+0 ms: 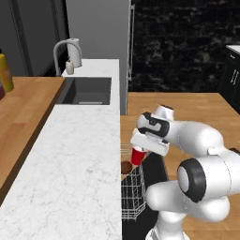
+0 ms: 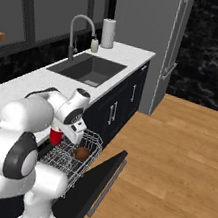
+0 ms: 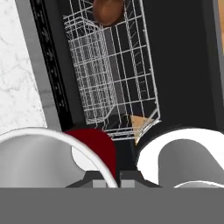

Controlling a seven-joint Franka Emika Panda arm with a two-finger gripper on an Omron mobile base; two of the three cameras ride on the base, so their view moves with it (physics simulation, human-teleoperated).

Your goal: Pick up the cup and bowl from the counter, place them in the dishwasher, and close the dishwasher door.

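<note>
My gripper (image 1: 141, 149) is shut on the rim of the red cup (image 1: 138, 155), which hangs just above the dishwasher's white wire rack (image 1: 133, 192), beside the edge of the marble counter (image 1: 75, 164). The right base view shows the cup (image 2: 55, 136) under the hand (image 2: 62, 130), over the near left part of the rack (image 2: 68, 164). The dark brown bowl (image 1: 126, 167) lies in the rack (image 3: 114, 70), further along it than the cup. From the hand view, the bowl (image 3: 107, 11) is at the rack's top end and the cup (image 3: 97, 148) is close under the gripper (image 3: 113, 181). The black dishwasher door (image 2: 99, 180) hangs open.
A dark sink (image 1: 86, 91) with a curved faucet (image 1: 63, 50) is set in the counter's far end. A yellow bottle (image 1: 5, 72) stands on the wooden top (image 1: 21, 112) to the left. A tall grey fridge (image 2: 160, 44) stands beyond the counter, with wooden floor (image 2: 182, 164) to the right.
</note>
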